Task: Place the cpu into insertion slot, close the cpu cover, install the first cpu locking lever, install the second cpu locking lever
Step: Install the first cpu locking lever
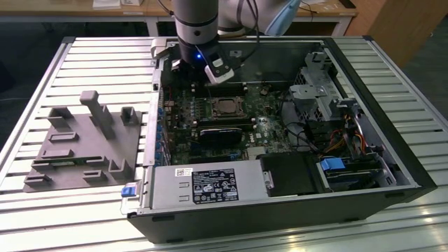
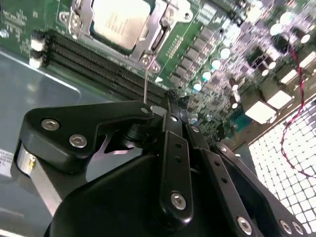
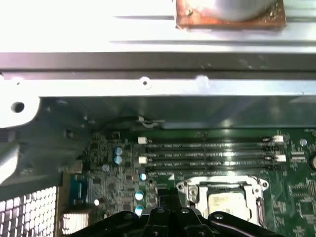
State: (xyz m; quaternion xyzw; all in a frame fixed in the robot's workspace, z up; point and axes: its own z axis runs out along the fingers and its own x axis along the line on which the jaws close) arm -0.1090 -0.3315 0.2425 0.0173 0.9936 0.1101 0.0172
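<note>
Closest to the lens in the second wrist view, the gripper (image 2: 170,100) had its black fingers pressed together, with nothing visible between them. A thin metal lever (image 2: 145,81) stood up from the socket corner just beside the fingertips; whether it touched them could not be told. Beyond it the cpu (image 2: 120,19) lay flat in the insertion slot (image 2: 78,16), and the cpu cover (image 2: 157,28) sat down around it, next to the long black memory slots (image 2: 98,59).

At the exterior view's left, a grey moulded fixture (image 1: 84,142) rested on the slatted table (image 1: 42,210). Beside it lay the open computer case (image 1: 392,157), with the power supply (image 1: 203,186) along its near side. The arm (image 1: 196,26) reached down over the green motherboard (image 1: 189,142), just behind the socket. A metal drive cage (image 1: 315,89) filled the case toward the exterior view's right.
</note>
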